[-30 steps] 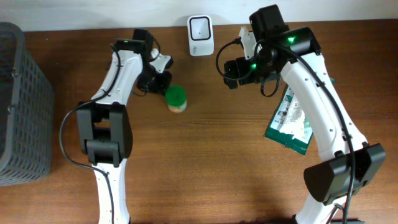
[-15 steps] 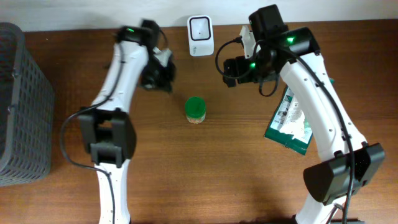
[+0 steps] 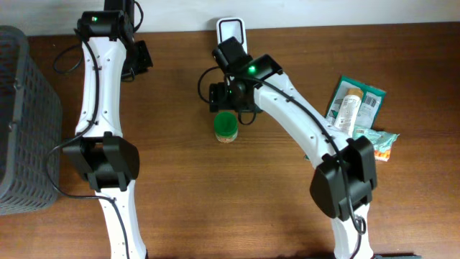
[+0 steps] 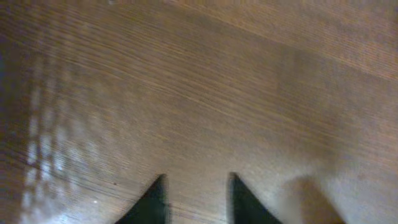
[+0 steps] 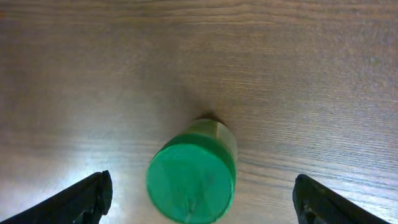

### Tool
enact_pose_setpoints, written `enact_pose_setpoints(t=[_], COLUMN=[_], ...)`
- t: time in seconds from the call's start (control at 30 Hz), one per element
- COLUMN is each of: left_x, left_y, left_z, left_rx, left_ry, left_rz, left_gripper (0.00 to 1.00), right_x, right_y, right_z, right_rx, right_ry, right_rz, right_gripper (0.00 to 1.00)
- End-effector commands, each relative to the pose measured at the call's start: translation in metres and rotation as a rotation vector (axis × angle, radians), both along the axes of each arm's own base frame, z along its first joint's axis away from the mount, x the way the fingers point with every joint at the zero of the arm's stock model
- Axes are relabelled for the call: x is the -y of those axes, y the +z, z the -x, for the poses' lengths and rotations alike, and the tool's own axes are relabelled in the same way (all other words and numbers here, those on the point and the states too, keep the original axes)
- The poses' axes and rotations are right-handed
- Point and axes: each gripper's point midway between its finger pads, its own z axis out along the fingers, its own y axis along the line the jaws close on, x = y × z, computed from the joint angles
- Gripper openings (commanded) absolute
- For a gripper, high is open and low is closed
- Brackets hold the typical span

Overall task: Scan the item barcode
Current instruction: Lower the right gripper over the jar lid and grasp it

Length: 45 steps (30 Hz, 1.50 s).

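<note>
The brown wood-grain tabletop (image 3: pixel 215 201) fills the overhead view. At its left edge stands a dark grey mesh basket (image 3: pixel 21 122).

The white left arm (image 3: pixel 97 79) reaches up to the far left corner, close beside the mesh basket. The white right arm (image 3: pixel 295 122) stretches across to the middle of the far side.

Near the right edge lies a teal-green and white foil packet (image 3: pixel 356 104). A paler packet with orange print (image 3: pixel 379 144) lies just beside it on the near side.

A small white box-shaped scanner (image 3: pixel 231 29) sits at the far edge, partly covered by the right arm's wrist.

The small round jar with a green lid (image 3: pixel 226 126) stands on bare wood near the middle, lid up, just in front of the right wrist and near the scanner.

The right fingers (image 5: pixel 84 200) are spread wide above the jar (image 5: pixel 193 180) without touching it. The left fingers (image 4: pixel 152 202) stand a little apart, with only bare wood between them.
</note>
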Motion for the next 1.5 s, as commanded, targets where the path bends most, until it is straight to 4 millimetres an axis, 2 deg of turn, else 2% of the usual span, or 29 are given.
enact_pose_setpoints(t=[0.0, 0.07, 0.1, 0.23, 0.37, 0.47, 0.57, 0.73, 0.83, 0.9, 1.0, 1.03, 1.17, 1.23, 1.27, 1.33, 1.43, 1.47], left_x=[-0.013, -0.017, -0.021, -0.027, -0.027, -0.027, -0.027, -0.027, -0.027, -0.027, -0.027, -0.027, -0.027, -0.027, -0.027, -0.027, -0.027, -0.027], left_y=[0.006, 0.007, 0.007, 0.008, 0.008, 0.007, 0.007, 0.007, 0.007, 0.007, 0.007, 0.007, 0.007, 0.007, 0.007, 0.007, 0.007, 0.007], left_z=[-0.004, -0.005, -0.006, -0.006, -0.006, -0.005, -0.005, -0.005, -0.005, -0.005, -0.005, -0.005, -0.005, -0.005, -0.005, -0.005, -0.005, -0.005], left_rx=[0.03, 0.034, 0.038, 0.041, 0.041, 0.033, 0.033, 0.033, 0.033, 0.033, 0.033, 0.033, 0.033, 0.033, 0.033, 0.033, 0.033, 0.033], left_ry=[0.033, 0.042, 0.048, 0.059, 0.059, 0.059, 0.059, 0.059, 0.058, 0.059, 0.059, 0.059, 0.059, 0.059, 0.058, 0.059, 0.058, 0.058], left_rz=[-0.047, -0.058, -0.07, -0.075, -0.074, -0.075, -0.075, -0.075, -0.075, -0.075, -0.075, -0.075, -0.075, -0.075, -0.074, -0.075, -0.074, -0.074], left_gripper=[0.68, 0.94, 0.99, 0.99, 0.99, 0.99, 0.99, 0.99, 0.99, 0.99, 0.99, 0.99, 0.99, 0.99, 0.99, 0.99, 0.99, 0.99], right_x=[-0.002, -0.007, -0.01, -0.018, -0.026, -0.034, -0.029, -0.019, -0.018, -0.015, -0.013, -0.003, 0.009, 0.007, 0.003, -0.001, -0.001, -0.003], right_y=[-0.022, -0.03, -0.036, -0.045, -0.052, -0.053, -0.055, -0.056, -0.056, -0.054, -0.047, -0.047, -0.046, -0.041, -0.037, -0.031, -0.028, -0.022], right_z=[-0.002, 0.002, 0.005, 0.012, 0.018, 0.025, 0.032, 0.033, 0.028, 0.026, 0.026, 0.02, 0.014, 0.013, 0.015, 0.017, 0.016, 0.015], right_rx=[-0.024, -0.055, -0.075, -0.092, -0.108, -0.109, -0.133, -0.125, -0.082, -0.043, 0.041, 0.079, 0.093, 0.111, 0.122, 0.129, 0.109, 0.103], right_ry=[-0.037, -0.024, -0.016, 0.004, 0.044, 0.067, 0.067, 0.124, 0.312, 0.521, 0.929, 1.12, 1.308, 1.333, 1.322, 1.268, 1.103, 0.992], right_rz=[0.04, 0.028, 0.027, 0.038, 0.041, 0.048, 0.071, 0.128, 0.16, 0.201, 0.294, 0.402, 0.519, 0.527, 0.5, 0.457, 0.423, 0.398], right_gripper=[0.9, 0.9, 0.9, 0.9, 0.82, 0.81, 0.76, 0.62, 0.59, 0.55, 0.56, 0.56, 0.56, 0.61, 0.67, 0.96, 0.99, 0.98])
